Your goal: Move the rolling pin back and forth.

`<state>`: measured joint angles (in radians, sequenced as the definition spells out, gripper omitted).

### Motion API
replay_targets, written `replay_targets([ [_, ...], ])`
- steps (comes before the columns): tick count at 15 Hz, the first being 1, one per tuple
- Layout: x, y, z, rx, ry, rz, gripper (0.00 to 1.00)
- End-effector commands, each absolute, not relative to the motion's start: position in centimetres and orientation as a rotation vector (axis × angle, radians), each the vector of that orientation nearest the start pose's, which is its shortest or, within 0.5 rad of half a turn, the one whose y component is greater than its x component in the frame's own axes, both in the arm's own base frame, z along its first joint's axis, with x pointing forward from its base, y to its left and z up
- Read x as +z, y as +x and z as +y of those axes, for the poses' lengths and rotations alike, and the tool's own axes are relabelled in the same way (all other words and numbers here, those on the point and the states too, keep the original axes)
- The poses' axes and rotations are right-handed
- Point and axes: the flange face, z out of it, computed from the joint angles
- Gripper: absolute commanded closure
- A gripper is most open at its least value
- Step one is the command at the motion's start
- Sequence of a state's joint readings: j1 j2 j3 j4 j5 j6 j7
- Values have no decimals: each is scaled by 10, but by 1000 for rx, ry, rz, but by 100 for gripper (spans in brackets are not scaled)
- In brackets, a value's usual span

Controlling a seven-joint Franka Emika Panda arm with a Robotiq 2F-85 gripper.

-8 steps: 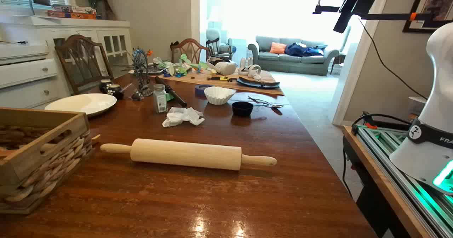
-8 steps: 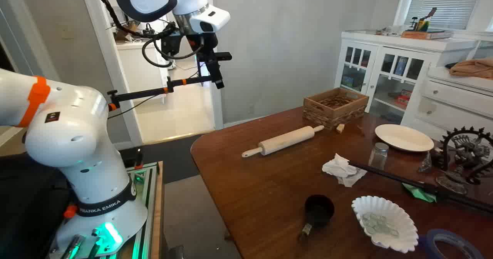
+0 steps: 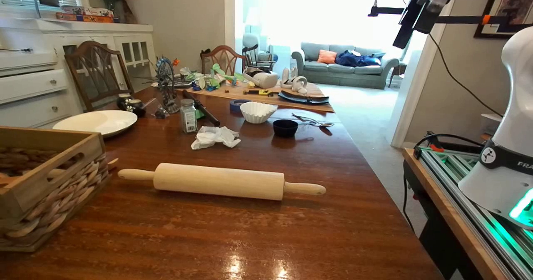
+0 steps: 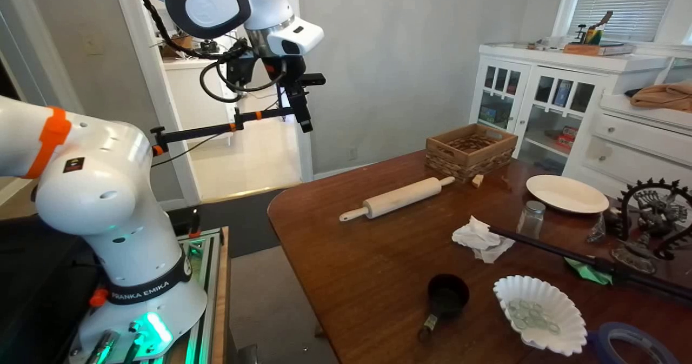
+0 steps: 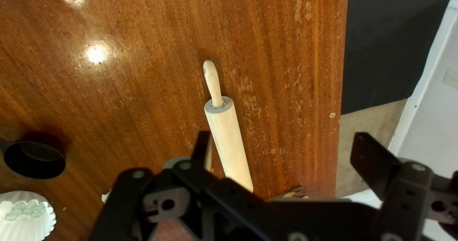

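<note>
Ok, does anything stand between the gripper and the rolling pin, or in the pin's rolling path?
Nothing visible stands between the open gripper and the rolling pin. Off one of its long sides, a crumpled white tissue lies apart and would probably limit a longer roll that way; short strokes look unobstructed.

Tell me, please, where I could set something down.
Bare table lies on both sides of the rolling pin: across to the black cup, and out to the edge. It is crowded around the clear jar, white wad and dark rod.
</note>
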<state>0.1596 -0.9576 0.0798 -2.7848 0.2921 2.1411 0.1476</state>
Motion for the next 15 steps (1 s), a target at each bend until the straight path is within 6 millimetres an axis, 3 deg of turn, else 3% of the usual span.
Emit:
replay_targets([
  [1, 491, 288, 83, -394, -2859, 73, 0],
  [5, 482, 299, 77, -349, -2847, 32, 0],
  [11, 433, 334, 54, -224, -2830, -36, 0],
  [15, 393, 364, 53, -233, -2840, 0, 0],
])
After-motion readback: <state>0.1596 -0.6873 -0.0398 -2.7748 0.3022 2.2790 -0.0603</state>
